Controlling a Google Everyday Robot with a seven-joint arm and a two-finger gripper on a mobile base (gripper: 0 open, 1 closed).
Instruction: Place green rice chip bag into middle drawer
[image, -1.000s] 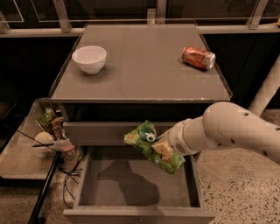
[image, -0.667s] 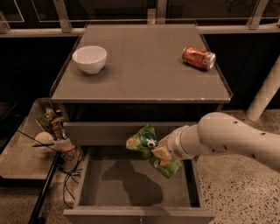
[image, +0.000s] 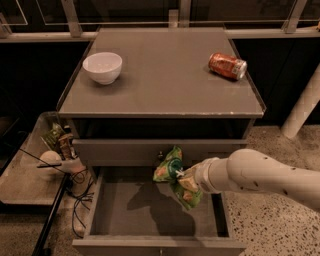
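The green rice chip bag (image: 173, 176) is crinkled bright green with a dark oval logo. It hangs in the air over the right half of the open middle drawer (image: 125, 215), a wide shallow grey box pulled out below the cabinet. My gripper (image: 186, 182) comes in from the right on a white arm and is shut on the bag's right side, above the drawer floor. The bag's shadow falls on the floor below it. The fingers are mostly hidden by the bag.
A white bowl (image: 102, 67) and an orange-red soda can (image: 227, 66) lying on its side sit on the cabinet top (image: 165, 75). A low side table (image: 20, 180) with snacks and cables stands at the left. A white post (image: 302, 107) stands at the right.
My arm has sunk lower. The bag has moved down with it toward the drawer floor.
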